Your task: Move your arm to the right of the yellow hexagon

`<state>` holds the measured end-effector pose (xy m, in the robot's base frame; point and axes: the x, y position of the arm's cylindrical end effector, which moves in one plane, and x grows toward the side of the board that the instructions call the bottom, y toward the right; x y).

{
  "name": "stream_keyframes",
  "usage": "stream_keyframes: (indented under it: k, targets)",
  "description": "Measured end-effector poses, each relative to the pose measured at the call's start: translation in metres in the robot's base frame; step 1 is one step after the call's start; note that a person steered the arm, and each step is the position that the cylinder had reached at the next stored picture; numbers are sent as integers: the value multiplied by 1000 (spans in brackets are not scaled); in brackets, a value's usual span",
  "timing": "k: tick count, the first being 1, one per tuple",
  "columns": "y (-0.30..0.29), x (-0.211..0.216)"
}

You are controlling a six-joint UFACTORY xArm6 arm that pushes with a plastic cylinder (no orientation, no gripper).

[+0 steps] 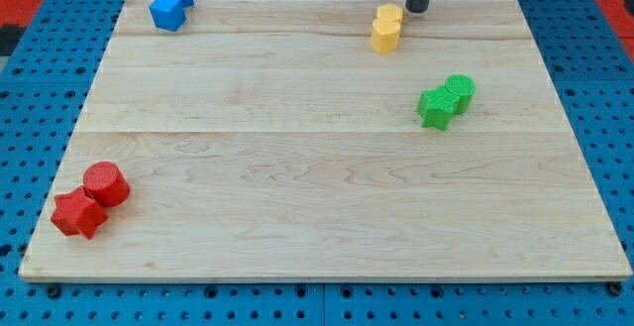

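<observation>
Two yellow blocks touch near the view's top, right of centre: the upper one looks like the yellow hexagon, the lower one is a similar faceted shape. My tip is the lower end of the dark rod coming down from the view's top edge. It stands just right of the upper yellow block, with a small gap between them.
Two blue blocks sit at the top left. A green star and a green cylinder touch at the right. A red star and a red cylinder touch at the bottom left. The wooden board lies on a blue pegboard.
</observation>
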<state>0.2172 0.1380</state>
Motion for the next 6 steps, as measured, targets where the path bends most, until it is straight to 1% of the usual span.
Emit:
stream_keyframes:
  k: [1, 2, 3, 4, 6]
  targets:
    - [0, 0]
    - [34, 2]
    - [32, 24]
    - [5, 36]
    - [5, 38]
